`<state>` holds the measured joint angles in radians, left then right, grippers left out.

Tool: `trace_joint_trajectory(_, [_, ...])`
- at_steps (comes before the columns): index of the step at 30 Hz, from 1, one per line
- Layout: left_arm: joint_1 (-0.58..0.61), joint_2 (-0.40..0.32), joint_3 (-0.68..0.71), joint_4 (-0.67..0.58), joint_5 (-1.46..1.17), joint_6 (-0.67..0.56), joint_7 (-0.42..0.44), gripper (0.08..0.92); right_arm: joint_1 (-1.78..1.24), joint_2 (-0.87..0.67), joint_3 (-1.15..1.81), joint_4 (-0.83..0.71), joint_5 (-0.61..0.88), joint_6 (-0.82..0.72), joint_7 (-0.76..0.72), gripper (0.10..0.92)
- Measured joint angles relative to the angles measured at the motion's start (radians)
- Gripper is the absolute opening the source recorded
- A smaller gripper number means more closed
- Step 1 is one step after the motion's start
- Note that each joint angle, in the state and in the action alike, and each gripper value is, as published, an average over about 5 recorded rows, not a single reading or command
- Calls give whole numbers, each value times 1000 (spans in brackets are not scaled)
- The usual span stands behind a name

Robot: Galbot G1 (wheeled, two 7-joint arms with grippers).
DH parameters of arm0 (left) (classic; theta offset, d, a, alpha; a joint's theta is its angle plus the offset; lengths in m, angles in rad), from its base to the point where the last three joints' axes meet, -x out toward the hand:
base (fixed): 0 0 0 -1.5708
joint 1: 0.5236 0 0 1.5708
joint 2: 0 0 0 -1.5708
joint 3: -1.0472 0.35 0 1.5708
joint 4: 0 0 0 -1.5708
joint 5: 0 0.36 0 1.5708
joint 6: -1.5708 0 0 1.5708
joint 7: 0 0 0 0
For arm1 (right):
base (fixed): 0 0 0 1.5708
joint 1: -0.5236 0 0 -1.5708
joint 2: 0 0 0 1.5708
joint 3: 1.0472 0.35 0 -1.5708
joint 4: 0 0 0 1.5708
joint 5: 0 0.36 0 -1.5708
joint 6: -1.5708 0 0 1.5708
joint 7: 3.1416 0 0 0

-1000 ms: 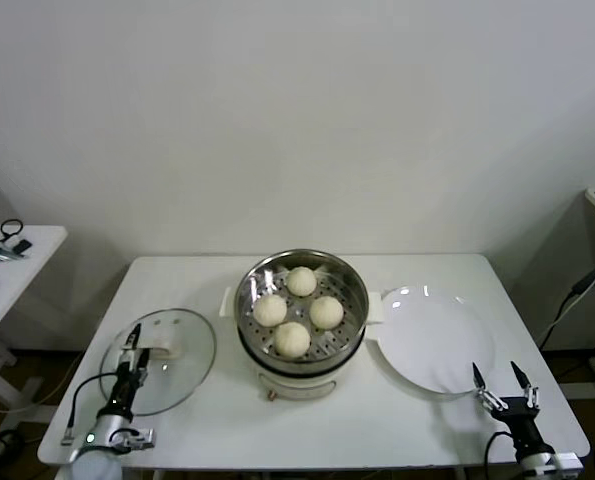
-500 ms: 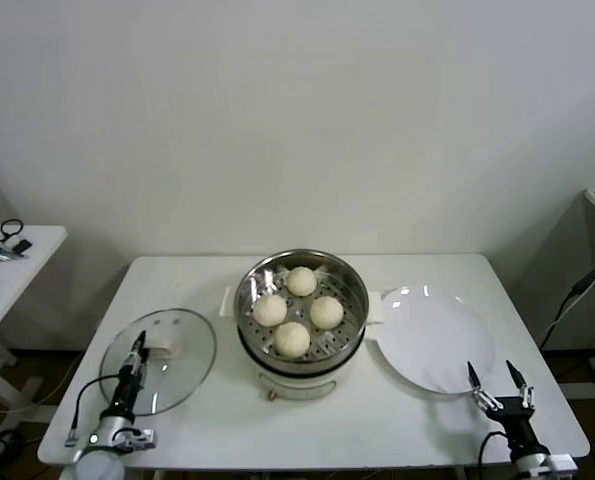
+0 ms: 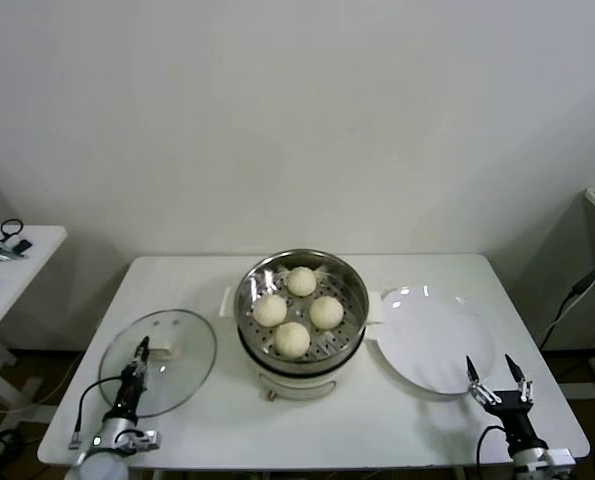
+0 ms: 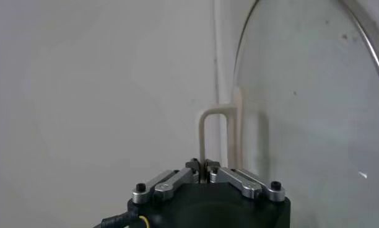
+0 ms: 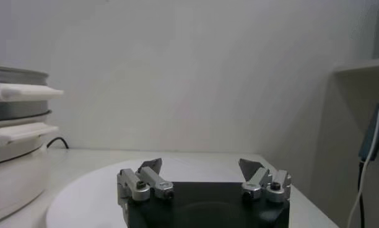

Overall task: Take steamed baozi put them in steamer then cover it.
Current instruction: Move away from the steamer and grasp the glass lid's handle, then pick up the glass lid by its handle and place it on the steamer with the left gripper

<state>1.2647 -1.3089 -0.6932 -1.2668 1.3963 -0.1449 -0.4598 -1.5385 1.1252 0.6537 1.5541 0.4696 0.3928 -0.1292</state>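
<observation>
Four steamed baozi sit in the steamer; the cover lies flat on the table to its left. The left gripper, fingers pressed together, grips the cover's handle; a thin-edged pinch risks slipping. Only the right wrist view confirms the right gripper spread wide beside the plate.

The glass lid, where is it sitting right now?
In the head view the cover lies flat on the table's left side, beside the steamer, with the left gripper over its near part.
</observation>
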Motion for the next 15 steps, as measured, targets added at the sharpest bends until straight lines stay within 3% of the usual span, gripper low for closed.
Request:
trace_joint_trajectory(7, [58,53,1,-135,-115,40,75,141,-2,0,5,18,-25,-24,18,823])
trace_joint_trajectory(15, [146,176,-30,-368,-318,133,219,141,-6,4,3,37,-63,-58,39,823])
